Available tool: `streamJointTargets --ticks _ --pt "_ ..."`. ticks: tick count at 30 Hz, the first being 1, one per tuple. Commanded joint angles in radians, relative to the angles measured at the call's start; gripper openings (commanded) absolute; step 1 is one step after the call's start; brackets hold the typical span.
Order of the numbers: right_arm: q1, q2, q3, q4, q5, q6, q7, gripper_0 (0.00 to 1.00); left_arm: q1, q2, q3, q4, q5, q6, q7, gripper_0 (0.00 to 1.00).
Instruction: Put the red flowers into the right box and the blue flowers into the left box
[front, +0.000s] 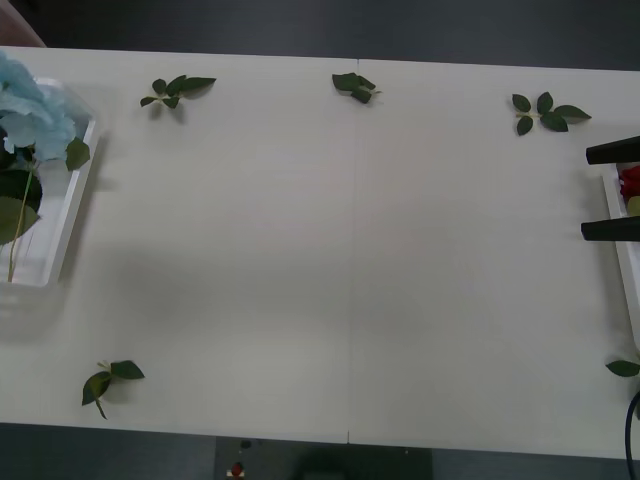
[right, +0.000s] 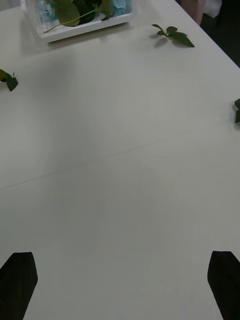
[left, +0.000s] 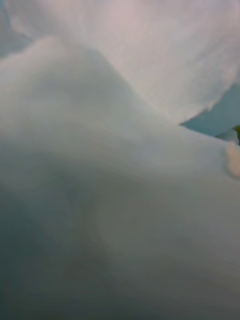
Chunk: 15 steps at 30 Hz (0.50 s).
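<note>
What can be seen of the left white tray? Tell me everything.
The left box, a shallow white translucent plastic tray with a raised rim and rounded corners, sits flat at the table's far-left edge, partly cut off by the front view. Pale sky-blue hydrangea clusters with large green leaves and a long stem lie inside, blooms toward the far end, spilling over the rim. The right wrist view shows it too.

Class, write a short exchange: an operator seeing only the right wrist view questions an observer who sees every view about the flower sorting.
Operator: What lies below me?
Observer: The right gripper hangs open over the right box, and a red flower lies inside it.
Operator: Any loose greenery nearby?
Observer: A leaf sprig lies outside that box, on its far side.
</note>
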<state>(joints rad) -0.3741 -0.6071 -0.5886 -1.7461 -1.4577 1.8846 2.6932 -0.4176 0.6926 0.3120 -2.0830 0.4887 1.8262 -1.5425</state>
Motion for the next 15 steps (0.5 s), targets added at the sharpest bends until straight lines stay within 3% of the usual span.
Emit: streamJointTargets --ticks 1,7,15 --pt "-0.006 -0.013 -0.007 -0.032 -0.003 -0.002 0.012 1.00 0.105 0.082 0.032 -0.009 0.025 -0.071 -0.033 0.00" --pt "-0.005 -0.020 -0.005 -0.030 0.007 -0.006 0.012 1.00 0.184 0.111 0.058 0.063 0.019 -0.179 -0.038 0.00" --pt "-0.005 -0.020 -0.005 -0.030 0.007 -0.006 0.012 1.00 0.189 0.117 0.035 0.196 -0.045 -0.324 -0.056 0.00"
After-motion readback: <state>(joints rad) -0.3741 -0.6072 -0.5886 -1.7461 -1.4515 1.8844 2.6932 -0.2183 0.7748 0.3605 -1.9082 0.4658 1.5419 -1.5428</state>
